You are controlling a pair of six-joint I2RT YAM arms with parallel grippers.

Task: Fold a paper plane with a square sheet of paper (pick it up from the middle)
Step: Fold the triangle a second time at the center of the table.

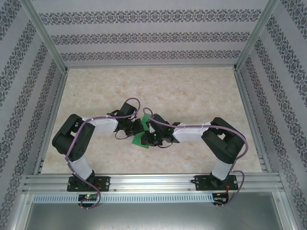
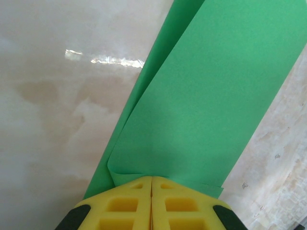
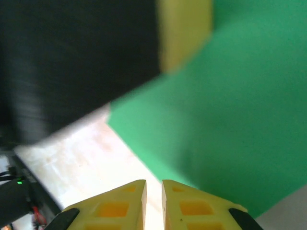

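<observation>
The square sheet of paper [image 1: 140, 139] is bright green and lies folded over on the table between the two arms. In the left wrist view the sheet [image 2: 206, 96] shows two layers with a curled fold at its near left corner. My left gripper [image 2: 152, 178] is shut, its yellow tips pinching the sheet's near edge between them. My right gripper [image 3: 153, 182] hovers at the sheet's [image 3: 230, 120] edge, its jaws a narrow slit apart with bare table in the gap. From above, the left gripper [image 1: 138, 126] and right gripper [image 1: 149, 136] nearly touch.
The pale marbled table [image 1: 192, 96] is walled by patterned panels and metal posts [image 1: 45, 36]. An aluminium rail [image 1: 153, 182] carries both arm bases at the near edge. The left arm's dark body [image 3: 72, 62] looms close in the right wrist view.
</observation>
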